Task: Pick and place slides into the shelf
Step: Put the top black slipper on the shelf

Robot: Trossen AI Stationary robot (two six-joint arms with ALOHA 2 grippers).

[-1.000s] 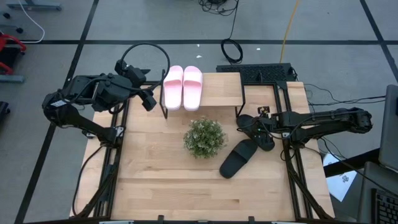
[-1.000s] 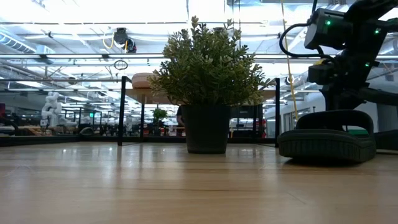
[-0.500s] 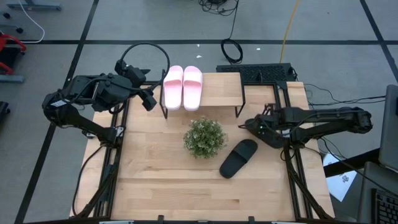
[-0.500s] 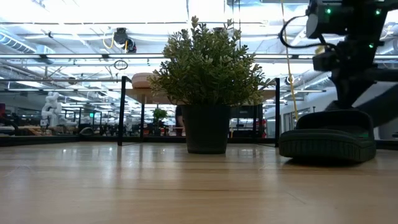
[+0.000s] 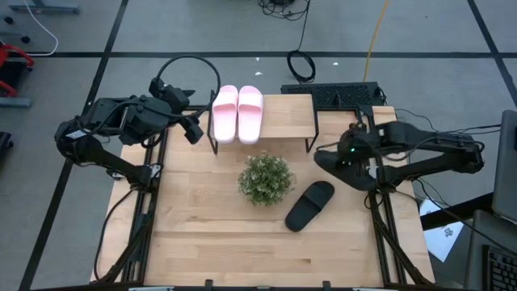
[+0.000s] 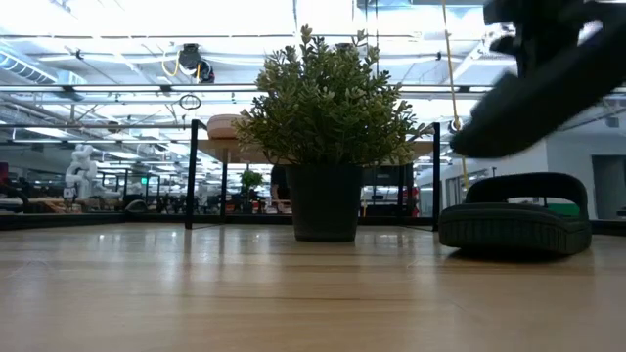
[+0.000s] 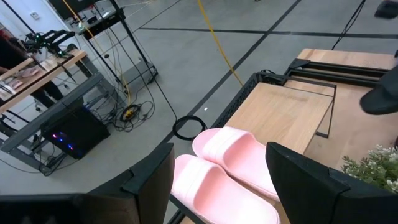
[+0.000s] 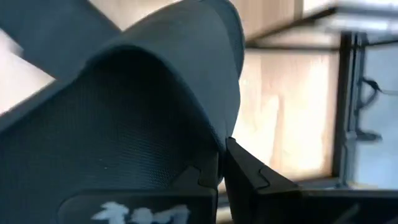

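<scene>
A light pink pair of slides (image 5: 237, 113) lies side by side on the left part of the shelf (image 5: 287, 115), a low rack with a pale plank top at the table's far side; the pair (image 7: 230, 165) shows in the lower middle of the left wrist view. My left gripper (image 5: 194, 129) hovers open just left of the shelf. My right gripper (image 5: 353, 153) is shut on one black slide (image 5: 343, 168), held in the air right of the shelf and tilted in the low view (image 6: 538, 93). The other black slide (image 5: 309, 205) lies sole-down on the table. My right gripper pinches the black slide at the edge of its wide strap (image 8: 214, 134), between the two fingers (image 8: 252, 177). The slide is lifted clear of the table and hangs tilted, one end higher than the other (image 6: 587, 49).
A potted plant (image 5: 265, 178) stands in the middle of the table, in front of the shelf and between the arms. The shelf's right half (image 5: 291, 113) is bare plank. Open tabletop (image 5: 210, 234) lies toward the near edge. Cables lie beyond the far edge.
My right gripper, down on a black slide a second ago, has risen and drawn slightly toward the table's right edge, carrying the slide. The slide has gone from lying flat to lifted clear and tilted. The other black slide has stayed put.
</scene>
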